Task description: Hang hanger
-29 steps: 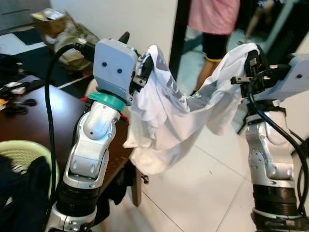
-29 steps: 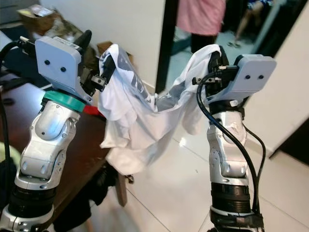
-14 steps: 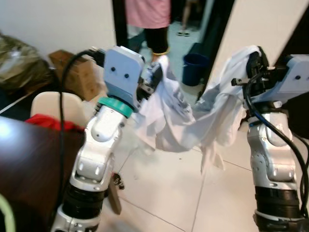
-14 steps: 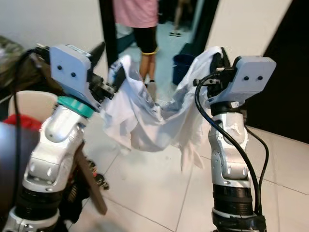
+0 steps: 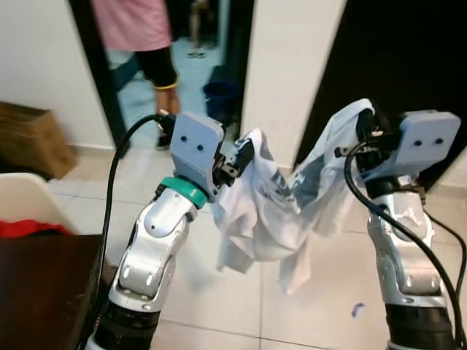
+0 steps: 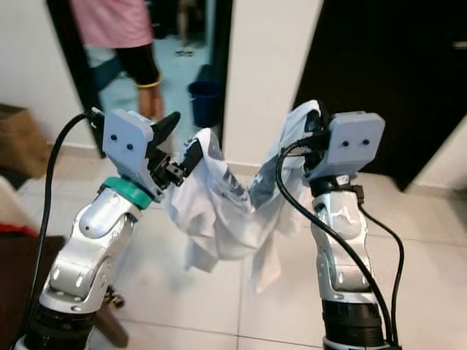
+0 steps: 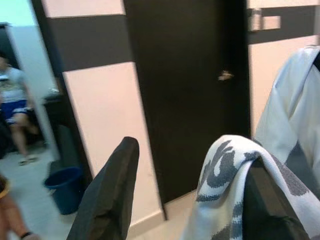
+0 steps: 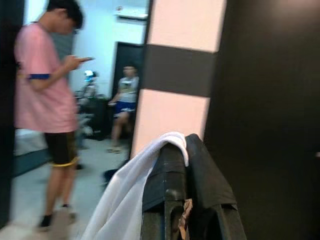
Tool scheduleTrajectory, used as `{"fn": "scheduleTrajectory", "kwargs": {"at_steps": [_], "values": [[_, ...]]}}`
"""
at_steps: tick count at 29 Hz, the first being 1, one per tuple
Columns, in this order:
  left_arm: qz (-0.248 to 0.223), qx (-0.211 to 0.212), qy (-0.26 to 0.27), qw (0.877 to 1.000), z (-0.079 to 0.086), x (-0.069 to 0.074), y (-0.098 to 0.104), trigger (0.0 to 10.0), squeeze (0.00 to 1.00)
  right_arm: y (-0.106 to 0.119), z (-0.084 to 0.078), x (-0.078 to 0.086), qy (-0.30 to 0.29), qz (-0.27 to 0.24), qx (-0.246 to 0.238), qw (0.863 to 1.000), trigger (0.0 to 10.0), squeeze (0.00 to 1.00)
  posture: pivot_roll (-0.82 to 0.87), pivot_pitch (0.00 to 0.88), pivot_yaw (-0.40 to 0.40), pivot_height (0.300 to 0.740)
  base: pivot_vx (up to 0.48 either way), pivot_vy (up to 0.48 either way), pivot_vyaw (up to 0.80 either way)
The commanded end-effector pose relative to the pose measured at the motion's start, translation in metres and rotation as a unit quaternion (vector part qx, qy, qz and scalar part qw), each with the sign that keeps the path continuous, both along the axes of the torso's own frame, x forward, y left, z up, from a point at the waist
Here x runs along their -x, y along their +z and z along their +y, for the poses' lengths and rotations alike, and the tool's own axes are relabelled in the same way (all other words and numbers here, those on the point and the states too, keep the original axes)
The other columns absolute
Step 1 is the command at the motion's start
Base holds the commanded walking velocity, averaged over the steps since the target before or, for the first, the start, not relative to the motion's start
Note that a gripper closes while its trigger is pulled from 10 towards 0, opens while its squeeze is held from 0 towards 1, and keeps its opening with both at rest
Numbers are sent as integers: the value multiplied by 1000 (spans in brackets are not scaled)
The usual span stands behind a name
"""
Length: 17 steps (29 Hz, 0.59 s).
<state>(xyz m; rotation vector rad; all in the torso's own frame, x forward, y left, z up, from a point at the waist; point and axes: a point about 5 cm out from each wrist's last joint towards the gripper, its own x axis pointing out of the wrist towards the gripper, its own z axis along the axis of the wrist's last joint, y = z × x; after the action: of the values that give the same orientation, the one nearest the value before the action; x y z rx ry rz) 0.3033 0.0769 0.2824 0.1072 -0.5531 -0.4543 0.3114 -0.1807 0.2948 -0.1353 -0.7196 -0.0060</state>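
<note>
A white T-shirt [image 5: 263,211] with a grey print sags between my two raised grippers above the tiled floor. My left gripper [image 6: 182,135] is open; one shoulder of the shirt [image 7: 225,165] is draped over one finger [image 7: 265,200], and the other finger [image 7: 110,200] stands bare and apart. My right gripper [image 5: 365,131] is shut on the other shoulder of the shirt [image 8: 125,200], with its fingers [image 8: 165,185] pressed together and cloth lying over them.
A person in a pink top and black shorts [image 5: 142,36] stands in the doorway ahead, near a blue bucket [image 5: 219,95]. A dark door [image 5: 394,58] is at the right. A dark table [image 5: 36,284], a pale chair with red cloth [image 5: 22,211] and a cardboard box [image 5: 25,138] are at the left.
The camera has swung to the right: the table and green basket slid off to the left, and the doorway and dark door came ahead. Both grippers keep the shirt as before.
</note>
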Motion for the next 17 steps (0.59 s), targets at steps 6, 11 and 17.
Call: {"fn": "scheduleTrajectory", "kwargs": {"at_steps": [6, 11, 17], "values": [[45, -18, -15, 999, 1, -1, -29, 10000, 0, -2, -17, 5, -84, 2, 14, 996, 10000, 0, -132, 79, 48, 740, 0, 0, -781], [62, -24, -14, 998, 3, -2, -40, 10000, 0, -14, -21, 8, -100, 19, 24, 994, 10000, 0, -142, 76, 42, 740, 0, 0, -781], [79, -34, -2, 996, 8, -1, -54, 10000, 0, -53, -18, 15, -83, 74, 47, 993, 10000, 0, -152, 78, 41, 740, 0, 0, -781]]}}
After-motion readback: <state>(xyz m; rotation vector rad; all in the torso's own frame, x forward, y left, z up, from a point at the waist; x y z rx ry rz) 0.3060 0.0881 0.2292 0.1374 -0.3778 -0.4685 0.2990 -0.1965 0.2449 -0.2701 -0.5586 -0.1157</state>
